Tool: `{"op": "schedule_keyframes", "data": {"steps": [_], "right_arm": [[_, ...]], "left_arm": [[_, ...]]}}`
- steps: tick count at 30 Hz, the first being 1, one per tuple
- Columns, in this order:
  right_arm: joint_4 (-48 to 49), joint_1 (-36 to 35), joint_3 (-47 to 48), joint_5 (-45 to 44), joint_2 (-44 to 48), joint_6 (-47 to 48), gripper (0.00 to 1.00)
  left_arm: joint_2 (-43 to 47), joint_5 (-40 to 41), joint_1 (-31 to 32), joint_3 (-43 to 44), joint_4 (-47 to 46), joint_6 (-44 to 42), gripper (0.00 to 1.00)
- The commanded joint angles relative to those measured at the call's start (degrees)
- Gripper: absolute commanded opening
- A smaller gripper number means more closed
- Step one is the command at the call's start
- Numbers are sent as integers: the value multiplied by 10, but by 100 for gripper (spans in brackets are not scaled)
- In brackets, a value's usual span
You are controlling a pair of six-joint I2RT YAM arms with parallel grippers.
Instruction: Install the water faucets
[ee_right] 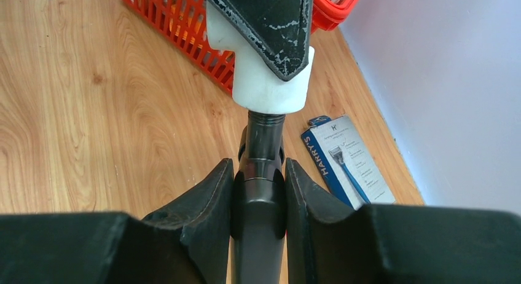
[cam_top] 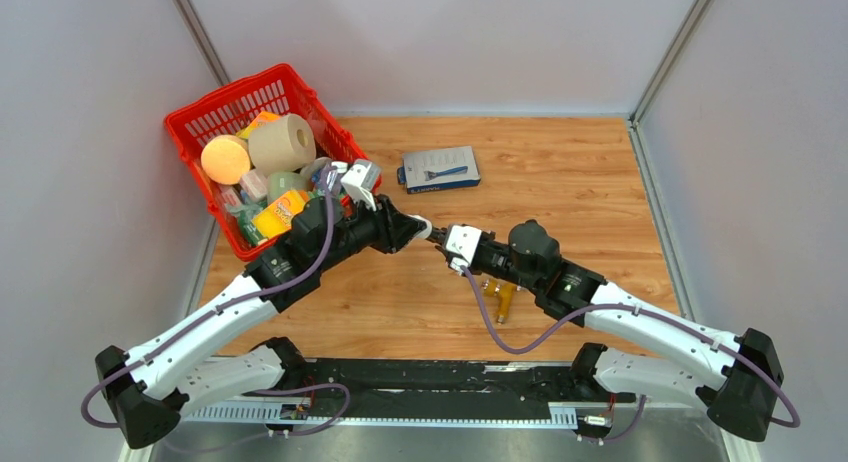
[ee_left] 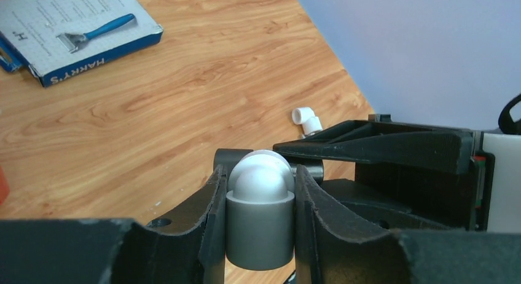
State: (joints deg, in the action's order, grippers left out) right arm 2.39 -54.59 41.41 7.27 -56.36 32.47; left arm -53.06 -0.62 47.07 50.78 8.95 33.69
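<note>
Right hand (ee_right: 258,167) around faucet (ee_right: 258,201), basket (ee_right: 184,23) near

The razor box (ee_left: 67,32) lying on the wooden table (cam_top: 560,182) just right of the red basket (cam_top: 225,94) carries the brand HARRY'S in white capitals along its blue side and a small H' mark on its pale top; the finer print there is unreadable

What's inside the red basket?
A tan paper roll, a round orange sponge and a yellow packet lie on top in the red basket. What is under them is covered, and the left arm hides the near corner.
</note>
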Motion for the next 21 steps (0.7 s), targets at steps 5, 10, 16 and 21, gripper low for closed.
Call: {"op": "schedule_keyframes", "data": {"steps": [5,10,16,21], "right_arm": [[-17,33,45,160,24,-12,0],[-77,80,74,344,16,-31,0],[-106,99,94,459,-6,-32,0],[-119,102,101,457,-22,-28,0]], "left_arm": [[20,-191,-7,31,4,-216,0],[37,-370,-9,74,123,-434,0],[43,-438,-9,123,269,-639,0],[32,-383,-9,122,295,-680,1]]}}
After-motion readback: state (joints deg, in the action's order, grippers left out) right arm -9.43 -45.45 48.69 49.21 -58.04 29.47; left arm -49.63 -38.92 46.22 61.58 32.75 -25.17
